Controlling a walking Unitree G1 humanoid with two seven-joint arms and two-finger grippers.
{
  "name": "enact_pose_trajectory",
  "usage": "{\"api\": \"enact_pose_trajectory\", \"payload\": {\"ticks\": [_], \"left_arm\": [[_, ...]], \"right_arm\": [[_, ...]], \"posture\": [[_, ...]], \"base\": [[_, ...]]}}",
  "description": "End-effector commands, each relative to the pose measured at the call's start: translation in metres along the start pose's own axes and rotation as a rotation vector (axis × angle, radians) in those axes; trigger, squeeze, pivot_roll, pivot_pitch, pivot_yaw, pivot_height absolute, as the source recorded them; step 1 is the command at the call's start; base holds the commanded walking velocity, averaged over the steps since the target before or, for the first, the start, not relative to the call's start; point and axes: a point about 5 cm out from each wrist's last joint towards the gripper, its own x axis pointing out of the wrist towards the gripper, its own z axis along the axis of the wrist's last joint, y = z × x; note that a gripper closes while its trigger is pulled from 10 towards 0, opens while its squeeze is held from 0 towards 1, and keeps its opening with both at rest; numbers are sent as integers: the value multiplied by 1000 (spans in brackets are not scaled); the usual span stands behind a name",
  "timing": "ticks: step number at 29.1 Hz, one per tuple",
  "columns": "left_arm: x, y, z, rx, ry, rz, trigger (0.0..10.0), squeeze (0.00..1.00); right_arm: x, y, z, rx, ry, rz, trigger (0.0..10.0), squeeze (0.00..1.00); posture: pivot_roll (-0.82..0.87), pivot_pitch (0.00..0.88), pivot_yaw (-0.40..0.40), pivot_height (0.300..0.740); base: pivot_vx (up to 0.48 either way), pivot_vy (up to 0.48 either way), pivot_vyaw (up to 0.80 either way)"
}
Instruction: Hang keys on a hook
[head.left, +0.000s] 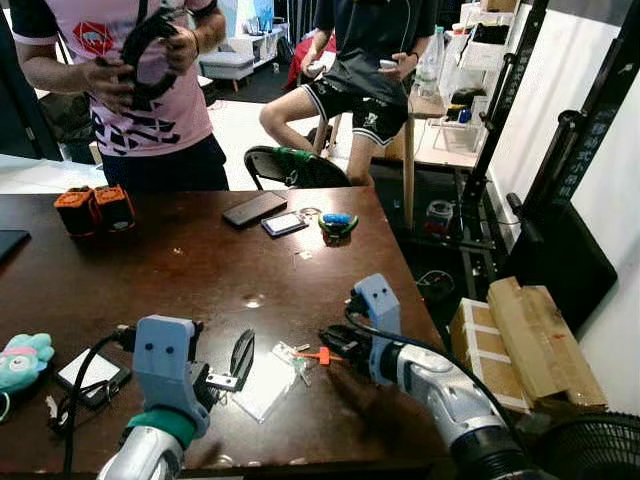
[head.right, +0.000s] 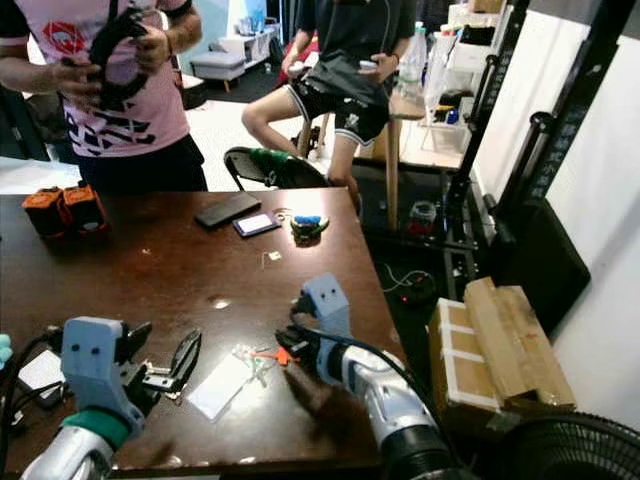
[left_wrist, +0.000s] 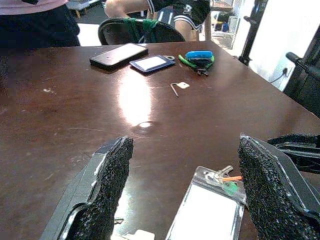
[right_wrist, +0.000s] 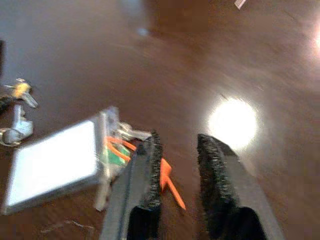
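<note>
Right wrist view has my right gripper (right_wrist: 177, 165) low over the dark table (head.left: 180, 270), fingers a little apart and closed on nothing — the orange tag (right_wrist: 167, 180) lies right by the inner edge of one fingertip, maybe partly between the two, hard to say with the blur. The keys (head.left: 300, 358) are flat on the tabletop near the front edge, bunched up against a clear badge holder (head.left: 262, 388), with the orange tag poking out toward my right side.

My left gripper (left_wrist: 182, 185) is spread wide, hovering just beside the badge holder on its other side, gripping nothing either.

So progress-wise: pretty much at the start, I'd say. Keys aren't picked up yet, and I can't make out any hook from where I'm looking, so the pickup, the carry and the actual hanging are all left.

Other stuff on the table — two phones (head.left: 268, 214) and a blue-green gadget (head.left: 338, 222) at the far edge, orange blocks (head.left: 94, 209) off to my left. Two people are past the table, one standing (head.left: 130, 90), one seated (head.left: 360, 80).
</note>
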Motion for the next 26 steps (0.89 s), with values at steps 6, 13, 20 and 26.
{"api": "enact_pose_trajectory", "payload": {"ticks": [6,13,20,26], "left_arm": [[-2,-1,-3,-1,22,-11,10000,0],[-3,-1,-3,0,24,-15,10000,0],[-3,-2,-2,1,25,-18,10000,0],[-4,-3,-3,0,30,-24,10000,0]], "right_arm": [[-1,-14,2,36,-3,-96,10000,1000],[5,-2,-1,-4,49,-16,10000,0],[8,10,-9,-13,105,57,10000,0],[11,15,-16,-12,150,84,10000,0]], "posture": [[-156,30,79,740],[-154,35,84,740],[-152,32,81,740],[-151,29,82,740]], "base": [[0,0,0],[0,0,0],[0,0,0],[0,0,0]]}}
